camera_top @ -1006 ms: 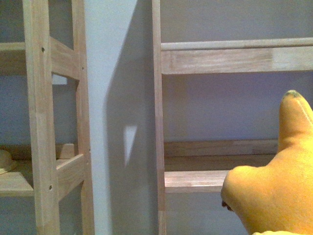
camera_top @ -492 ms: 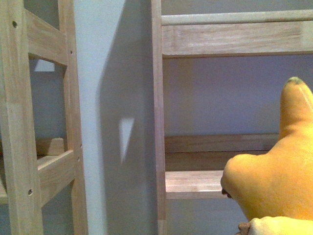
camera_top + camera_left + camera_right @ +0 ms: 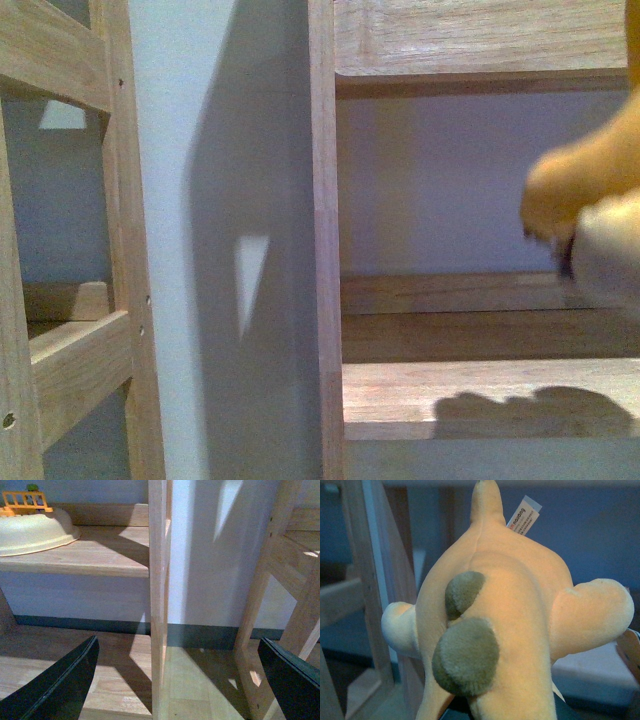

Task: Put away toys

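Note:
The orange-yellow plush toy (image 3: 585, 185) hangs blurred at the right edge of the front view, held in the air above a wooden shelf board (image 3: 400, 395), on which it casts a shadow. Its paler cream part (image 3: 610, 245) shows below. In the right wrist view the plush toy (image 3: 520, 615) fills the frame, with grey-green spots and a white tag. My right gripper is shut on it and is hidden beneath it. My left gripper (image 3: 180, 680) is open and empty, its dark fingers (image 3: 60, 687) astride a shelf post (image 3: 157, 605) near the floor.
Two wooden shelf units stand against a pale wall, one on the left (image 3: 60, 250) and one on the right (image 3: 325, 240). In the left wrist view a cream bowl (image 3: 35, 530) with an orange toy fence sits on a low shelf.
The front view has moved closer to the shelves. The plush toy has risen up and to the right, now above the shelf board.

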